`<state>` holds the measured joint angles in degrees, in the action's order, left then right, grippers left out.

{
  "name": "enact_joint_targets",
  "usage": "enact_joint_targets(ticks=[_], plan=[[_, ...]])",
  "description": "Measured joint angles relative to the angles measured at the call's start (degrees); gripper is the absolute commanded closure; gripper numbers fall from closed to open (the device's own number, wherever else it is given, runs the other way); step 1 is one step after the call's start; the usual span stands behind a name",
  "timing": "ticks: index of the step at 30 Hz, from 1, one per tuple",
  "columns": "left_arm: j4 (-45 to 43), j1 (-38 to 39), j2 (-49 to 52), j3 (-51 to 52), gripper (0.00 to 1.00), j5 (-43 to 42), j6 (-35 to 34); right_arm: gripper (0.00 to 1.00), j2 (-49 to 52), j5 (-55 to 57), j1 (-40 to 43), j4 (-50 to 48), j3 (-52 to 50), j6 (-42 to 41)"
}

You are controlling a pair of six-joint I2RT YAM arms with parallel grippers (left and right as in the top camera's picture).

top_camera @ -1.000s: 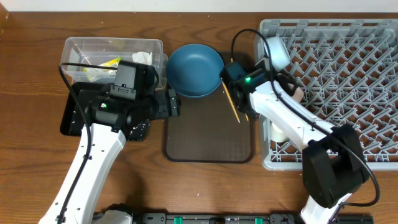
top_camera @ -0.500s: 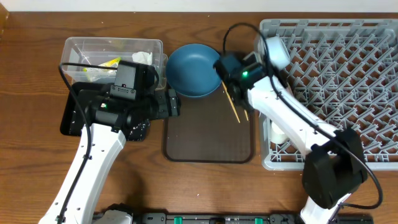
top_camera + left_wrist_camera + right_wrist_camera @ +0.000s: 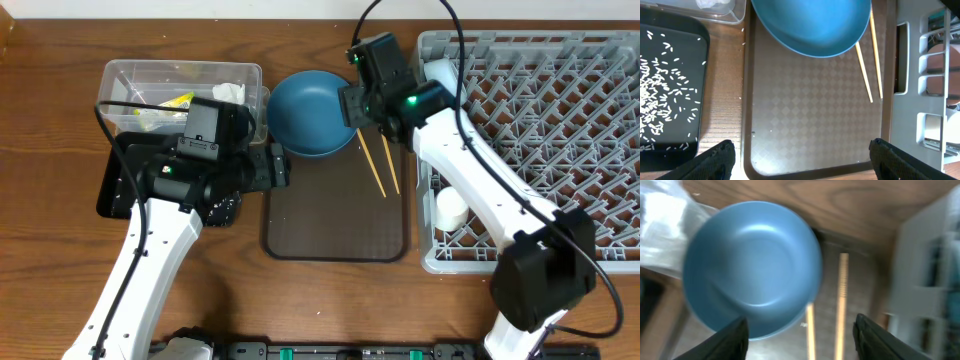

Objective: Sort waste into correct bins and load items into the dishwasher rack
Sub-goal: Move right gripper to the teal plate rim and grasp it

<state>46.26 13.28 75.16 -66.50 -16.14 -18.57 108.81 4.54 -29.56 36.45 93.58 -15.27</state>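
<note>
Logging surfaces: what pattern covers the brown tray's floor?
Fine diamond checker on the brown tray, clearest in the left wrist view.

We find the serving tray (image 3: 335, 225) in the middle, with the dish (image 3: 310, 112) on its far end and two chopsticks (image 3: 375, 170) lying just right of the dish. The rack (image 3: 560, 110) stands right of the serving tray, a cup (image 3: 451, 208) in its near left corner. At the left, the box (image 3: 150, 80) sits behind the shallow tray (image 3: 685, 30), which holds rice (image 3: 655, 100).

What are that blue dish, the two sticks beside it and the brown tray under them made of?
The blue dish looks like glazed ceramic or smooth plastic: even, softly glossy surface. The chopsticks seem bare wood or bamboo: pale tan, matte. The brown tray is likely plastic: a fine moulded diamond pattern covers it.
</note>
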Motion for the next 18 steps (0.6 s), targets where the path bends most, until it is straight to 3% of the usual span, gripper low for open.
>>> enact_joint_targets(ticks=[10,18], plan=[[0.00,0.00,-0.02,0.00,0.12,0.00,-0.02,0.60,12.87,1.70,-0.26,-2.49,-2.38,-17.27],[0.00,0.00,-0.02,0.00,0.12,0.02,0.00,0.85,15.32,1.66,-0.26,-3.13,-2.62,-21.14]])
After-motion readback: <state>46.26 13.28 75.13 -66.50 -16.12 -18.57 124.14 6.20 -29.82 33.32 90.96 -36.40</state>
